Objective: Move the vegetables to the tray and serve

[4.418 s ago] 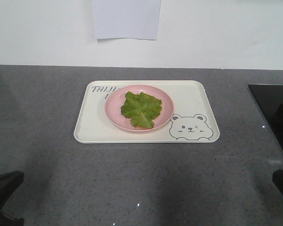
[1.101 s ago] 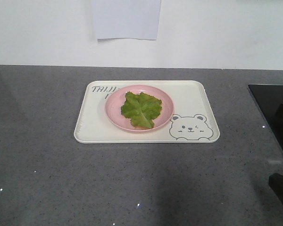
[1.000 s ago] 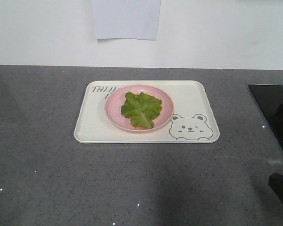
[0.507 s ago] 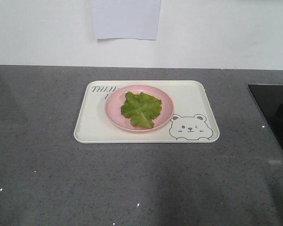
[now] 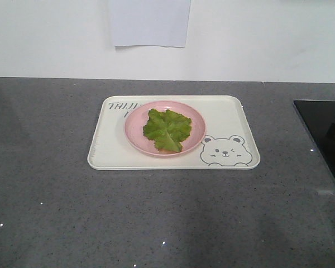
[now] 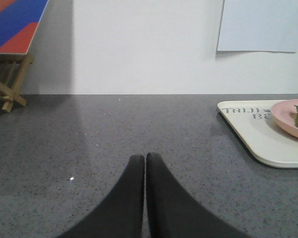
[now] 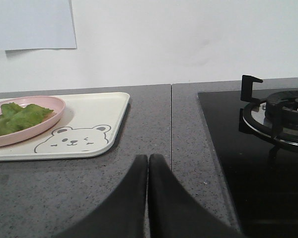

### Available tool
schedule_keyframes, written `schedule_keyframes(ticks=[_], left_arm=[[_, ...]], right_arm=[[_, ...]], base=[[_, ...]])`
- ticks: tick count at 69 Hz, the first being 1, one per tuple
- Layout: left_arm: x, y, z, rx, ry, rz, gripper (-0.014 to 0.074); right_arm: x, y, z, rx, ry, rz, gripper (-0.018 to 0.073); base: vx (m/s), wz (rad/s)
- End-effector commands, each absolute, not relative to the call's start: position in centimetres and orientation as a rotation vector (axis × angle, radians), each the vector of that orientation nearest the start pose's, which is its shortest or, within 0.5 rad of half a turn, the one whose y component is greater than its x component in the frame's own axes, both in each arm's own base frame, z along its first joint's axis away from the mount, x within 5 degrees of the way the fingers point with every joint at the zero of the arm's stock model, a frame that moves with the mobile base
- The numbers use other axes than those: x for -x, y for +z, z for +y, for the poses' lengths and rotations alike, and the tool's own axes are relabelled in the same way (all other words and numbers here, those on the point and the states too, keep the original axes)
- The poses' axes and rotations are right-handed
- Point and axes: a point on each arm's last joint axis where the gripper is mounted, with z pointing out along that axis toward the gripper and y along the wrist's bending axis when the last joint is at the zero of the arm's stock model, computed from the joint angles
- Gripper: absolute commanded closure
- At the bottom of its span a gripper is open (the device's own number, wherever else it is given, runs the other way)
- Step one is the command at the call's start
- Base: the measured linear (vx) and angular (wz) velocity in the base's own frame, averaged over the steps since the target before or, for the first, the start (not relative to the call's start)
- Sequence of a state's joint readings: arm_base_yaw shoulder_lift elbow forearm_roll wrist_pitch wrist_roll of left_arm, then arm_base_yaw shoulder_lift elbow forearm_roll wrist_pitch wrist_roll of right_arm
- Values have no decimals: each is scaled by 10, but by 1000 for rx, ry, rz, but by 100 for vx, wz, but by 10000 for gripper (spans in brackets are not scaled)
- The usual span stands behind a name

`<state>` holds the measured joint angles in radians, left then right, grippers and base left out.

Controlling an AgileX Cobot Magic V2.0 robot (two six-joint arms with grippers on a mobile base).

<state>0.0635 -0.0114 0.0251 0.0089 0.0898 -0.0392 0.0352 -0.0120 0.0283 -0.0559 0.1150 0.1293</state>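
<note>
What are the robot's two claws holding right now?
Nothing. The left gripper and right gripper are both shut on nothing, away from the tray, where the lettuce lies on the pink plate.

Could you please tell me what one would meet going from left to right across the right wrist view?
Lettuce leaf on the pink plate → winking bear face on the tray → shut right pincer → counter seam → black stovetop → gas burner grate.

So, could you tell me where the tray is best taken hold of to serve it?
Probably by both short ends of the tray, one arm per side: its raised rim gives the fingers an edge, and the plate with the lettuce sits centred, keeping it balanced.
</note>
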Motion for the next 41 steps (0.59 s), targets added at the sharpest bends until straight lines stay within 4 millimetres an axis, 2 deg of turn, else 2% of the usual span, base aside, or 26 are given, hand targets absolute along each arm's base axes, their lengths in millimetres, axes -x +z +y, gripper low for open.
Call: schedule_keyframes(ticks=[1,41], left_arm=[[-56,197,4,86,12,1522,602],[-56,197,4,86,12,1522,602]], right_arm=[[-57,196,1,-29,70,1545,562],[-57,196,1,-28,69,1546,562]], base=[[0,0],[0,0]])
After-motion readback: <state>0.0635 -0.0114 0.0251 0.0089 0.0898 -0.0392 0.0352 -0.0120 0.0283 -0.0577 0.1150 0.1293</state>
